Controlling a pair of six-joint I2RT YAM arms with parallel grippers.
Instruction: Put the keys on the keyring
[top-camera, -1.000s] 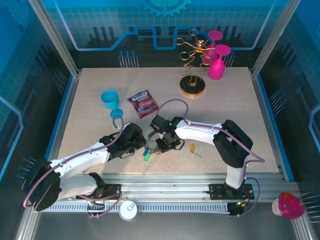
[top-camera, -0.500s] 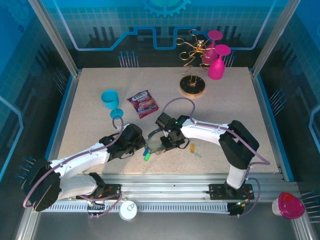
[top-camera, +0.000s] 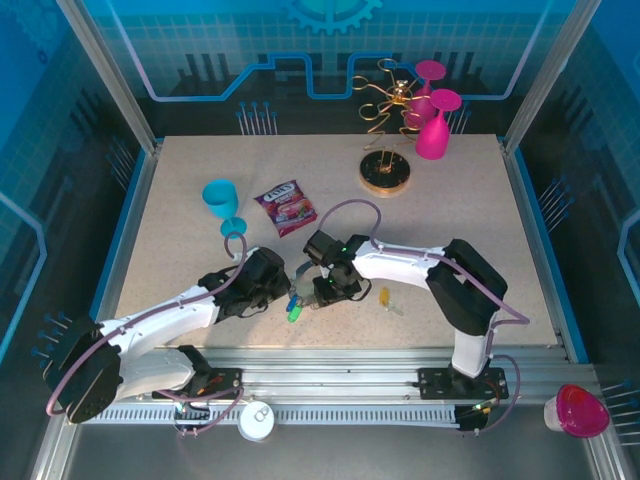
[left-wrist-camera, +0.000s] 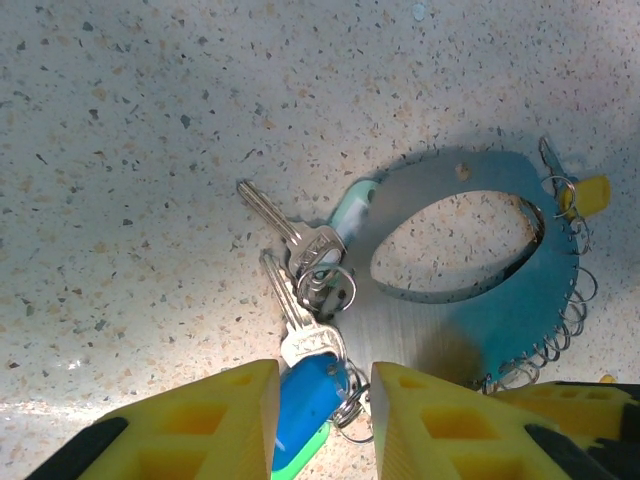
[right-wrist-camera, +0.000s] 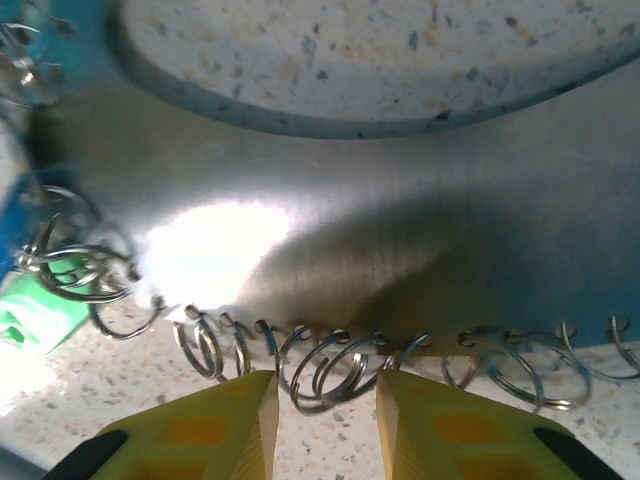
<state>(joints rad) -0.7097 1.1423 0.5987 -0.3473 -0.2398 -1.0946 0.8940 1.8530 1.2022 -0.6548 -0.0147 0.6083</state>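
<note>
The keyring (left-wrist-camera: 440, 320) is a flat grey metal oval loop lying on the table, with small split rings (right-wrist-camera: 335, 370) along its near edge. A bunch of keys lies at its left end. One blue-headed key (left-wrist-camera: 310, 395) sits between the yellow fingers of my left gripper (left-wrist-camera: 327, 385), which is part open above it, with a green head under it. A teal-headed key (left-wrist-camera: 350, 215) lies beside the loop. A yellow key (top-camera: 385, 298) lies apart to the right. My right gripper (right-wrist-camera: 327, 390) is open, its fingers either side of one split ring, above the keyring (top-camera: 305, 272).
Behind the arms lie a snack packet (top-camera: 286, 207) and a teal cup (top-camera: 222, 200). At the back stand a gold wire stand (top-camera: 385, 170) and pink cups (top-camera: 433, 125). A white lid (top-camera: 256, 420) rests on the front rail.
My right gripper has opened wider. Its arm swung slightly right, then came back to the keyring's edge. The left arm and the keys have stayed put.
</note>
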